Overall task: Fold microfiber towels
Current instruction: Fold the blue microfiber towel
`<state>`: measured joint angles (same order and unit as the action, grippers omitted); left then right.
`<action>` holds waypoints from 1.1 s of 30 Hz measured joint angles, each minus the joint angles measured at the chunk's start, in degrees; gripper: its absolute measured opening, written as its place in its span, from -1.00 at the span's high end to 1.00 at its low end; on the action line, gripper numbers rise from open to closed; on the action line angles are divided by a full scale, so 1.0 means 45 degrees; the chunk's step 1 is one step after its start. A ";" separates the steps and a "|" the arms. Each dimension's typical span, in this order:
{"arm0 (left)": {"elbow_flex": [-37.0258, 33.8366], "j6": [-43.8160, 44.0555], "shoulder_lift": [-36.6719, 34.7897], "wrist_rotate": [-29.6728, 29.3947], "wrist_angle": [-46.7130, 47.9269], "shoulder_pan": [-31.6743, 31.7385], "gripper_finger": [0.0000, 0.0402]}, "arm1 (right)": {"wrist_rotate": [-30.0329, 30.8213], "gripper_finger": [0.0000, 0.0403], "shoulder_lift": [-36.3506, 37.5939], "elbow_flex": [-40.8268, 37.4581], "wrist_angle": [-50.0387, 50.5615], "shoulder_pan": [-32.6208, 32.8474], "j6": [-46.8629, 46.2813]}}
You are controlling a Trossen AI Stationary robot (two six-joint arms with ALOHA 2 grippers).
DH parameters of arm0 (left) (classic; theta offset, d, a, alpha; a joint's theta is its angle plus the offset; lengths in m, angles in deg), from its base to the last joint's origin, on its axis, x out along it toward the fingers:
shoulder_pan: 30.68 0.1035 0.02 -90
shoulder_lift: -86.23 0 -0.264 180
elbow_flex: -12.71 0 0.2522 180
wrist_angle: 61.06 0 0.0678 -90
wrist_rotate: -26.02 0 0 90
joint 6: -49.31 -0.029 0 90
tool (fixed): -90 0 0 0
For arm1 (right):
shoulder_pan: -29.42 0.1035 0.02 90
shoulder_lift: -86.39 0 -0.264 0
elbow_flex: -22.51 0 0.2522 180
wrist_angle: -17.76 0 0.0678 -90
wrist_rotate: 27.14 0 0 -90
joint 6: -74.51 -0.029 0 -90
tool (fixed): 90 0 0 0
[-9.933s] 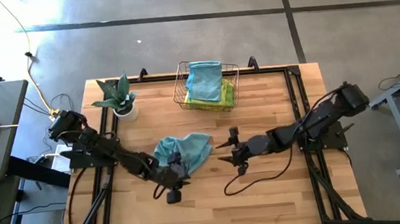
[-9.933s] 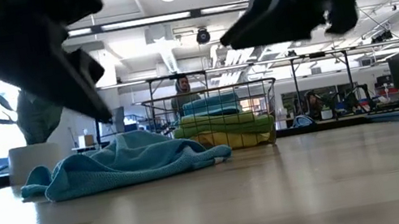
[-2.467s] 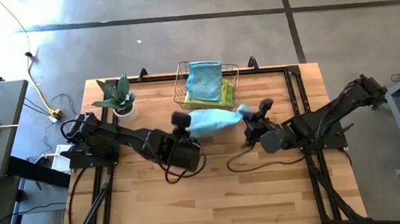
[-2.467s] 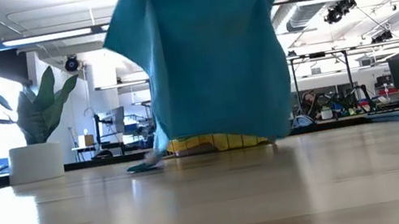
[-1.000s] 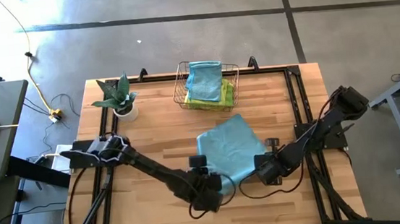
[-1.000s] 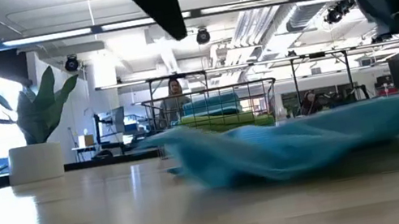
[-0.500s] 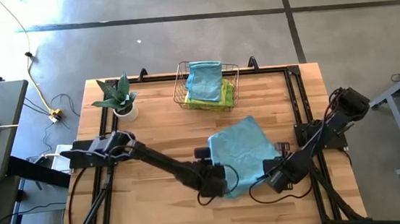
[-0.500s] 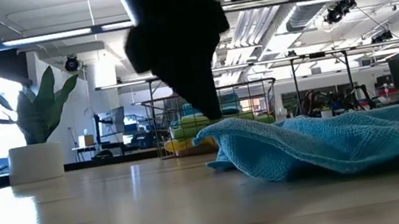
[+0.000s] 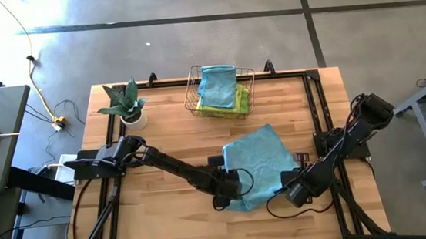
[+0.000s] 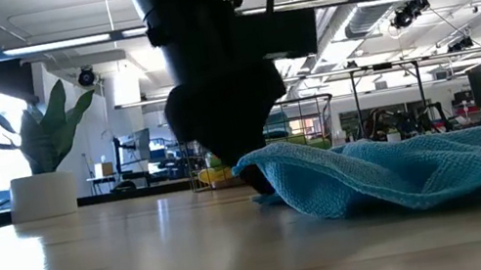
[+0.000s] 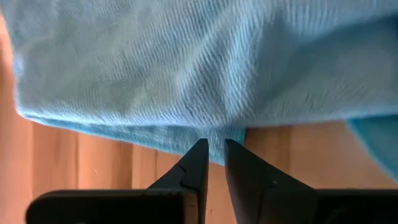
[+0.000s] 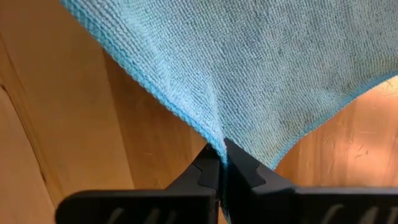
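A teal microfiber towel (image 9: 259, 162) lies spread on the wooden table, right of centre; in the low view it is a low rumpled heap (image 10: 396, 172). My left gripper (image 9: 232, 189) is at its near left corner, fingers almost together around the hem (image 11: 213, 148). My right gripper (image 9: 295, 191) is shut on the towel's near right part (image 12: 222, 158). More folded towels, teal over lime green and yellow, fill the wire basket (image 9: 221, 92) at the far edge. My left gripper has the towel's near hem (image 11: 214, 138) between its two fingertips, coming steeply from above and slanting toward the far side. The towel lies slack on the table around them. My right gripper pinches the towel's edge (image 12: 219, 144) between its shut fingers from above, pointing down. The cloth fans out from the fingers and rests on the table.
A potted plant (image 9: 127, 105) stands at the far left corner. The black frame rails (image 9: 317, 110) run along the table's sides. Bare wood shows on the left half and along the near edge (image 9: 169, 232).
My right gripper has drawn the towel a little toward the table's right and near edges, then stopped. My left gripper has come down and moved right and slightly toward the far edge onto the towel's near left corner. The towel's lifted left side has settled on the table.
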<state>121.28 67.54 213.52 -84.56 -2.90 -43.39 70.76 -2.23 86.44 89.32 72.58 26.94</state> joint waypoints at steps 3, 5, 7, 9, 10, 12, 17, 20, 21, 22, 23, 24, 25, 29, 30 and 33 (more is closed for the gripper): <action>-0.0134 0.0000 0.0000 0.0069 0.0268 0.0000 0.80 | 0.0003 1.00 0.0000 0.0000 -0.0005 -0.0001 -0.0018; -0.0244 -0.0096 0.0000 0.0074 0.0326 0.0000 0.81 | 0.0010 1.00 0.0000 0.0000 -0.0001 -0.0001 -0.0070; -0.0307 -0.0100 -0.0010 0.0107 0.0693 0.0000 0.82 | 0.0010 1.00 0.0000 0.0000 -0.0010 0.0004 -0.0092; -0.0434 -0.0095 -0.0041 0.0053 0.1154 -0.0015 0.83 | 0.0010 1.00 0.0000 0.0000 -0.0009 0.0004 -0.0092; -0.0465 -0.0092 -0.0057 -0.0005 0.1480 -0.0011 0.83 | 0.0019 1.00 0.0000 0.0000 -0.0010 0.0000 -0.0090; -0.0492 -0.0087 -0.0063 -0.0299 0.2243 0.0005 0.85 | 0.0021 1.00 0.0000 0.0000 -0.0010 -0.0001 -0.0091; -0.0575 -0.0273 -0.0358 -0.0549 0.1724 -0.0010 0.88 | 0.0150 1.00 0.0000 0.0000 -0.0032 -0.0005 -0.0039; -0.0537 -0.0814 -0.0601 -0.0568 0.0334 -0.0031 0.90 | 0.0193 1.00 0.0000 0.0000 -0.0103 -0.0021 -0.0051; -0.0536 -0.0990 -0.0580 -0.0506 -0.0083 -0.0044 0.91 | 0.0194 1.00 0.0000 0.0000 -0.0136 -0.0025 -0.0121; -0.0540 -0.1141 -0.0483 -0.0428 -0.0349 -0.0047 0.92 | 0.0199 1.00 0.0000 0.0000 -0.0151 -0.0025 -0.0235; -0.0588 -0.1228 -0.0379 -0.0420 -0.0592 -0.0035 0.93 | 0.0199 1.00 0.0000 0.0000 -0.0151 -0.0020 -0.0308; -0.0657 -0.1298 -0.0292 -0.0407 -0.0797 -0.0007 0.95 | 0.0214 1.00 0.0000 0.0000 -0.0170 -0.0020 -0.0321; -0.0725 -0.1313 -0.0242 -0.0360 -0.1072 0.0034 0.96 | 0.0219 1.00 0.0000 0.0000 -0.0193 -0.0020 -0.0321; -0.0971 -0.1291 -0.0238 0.0151 -0.1871 0.0219 1.00 | 0.0223 1.00 0.0000 0.0000 -0.0243 -0.0025 -0.0321; -0.1052 -0.1250 -0.0233 0.0242 -0.1896 0.0262 1.00 | 0.0223 1.00 0.0000 0.0000 -0.0243 -0.0025 -0.0316; -0.1128 -0.1203 -0.0253 0.0318 -0.1578 0.0272 1.00 | 0.0219 1.00 0.0000 0.0000 -0.0257 -0.0021 -0.0292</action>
<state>116.20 62.12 212.38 -83.13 -10.00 -42.17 71.74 -2.23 86.44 88.16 72.49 25.62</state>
